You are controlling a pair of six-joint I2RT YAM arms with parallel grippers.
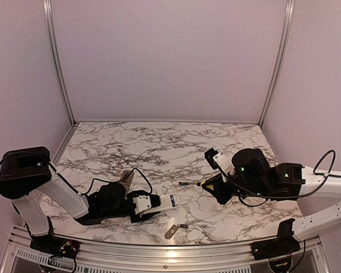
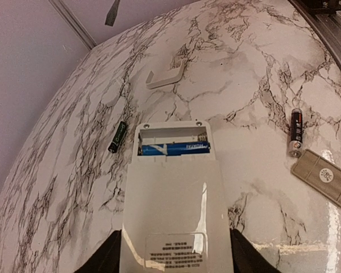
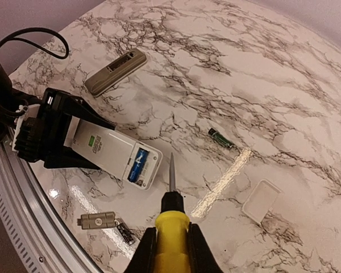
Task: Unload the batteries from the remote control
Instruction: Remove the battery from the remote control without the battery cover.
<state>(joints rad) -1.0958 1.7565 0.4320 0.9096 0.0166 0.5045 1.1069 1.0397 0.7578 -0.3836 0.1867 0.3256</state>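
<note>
My left gripper is shut on the white remote control, held tilted with its battery bay open. One blue battery sits in the bay, also seen as the blue battery from the right wrist. A dark green battery lies loose behind and to the right of the remote. A dark battery lies in front of the remote. My right gripper is shut on a yellow-handled screwdriver. Its tip hovers just right of the remote's open end, apart from it.
A grey cover plate lies near the table's front edge beside the dark battery. A white cover lies to the right. A second, grey remote lies behind the left gripper.
</note>
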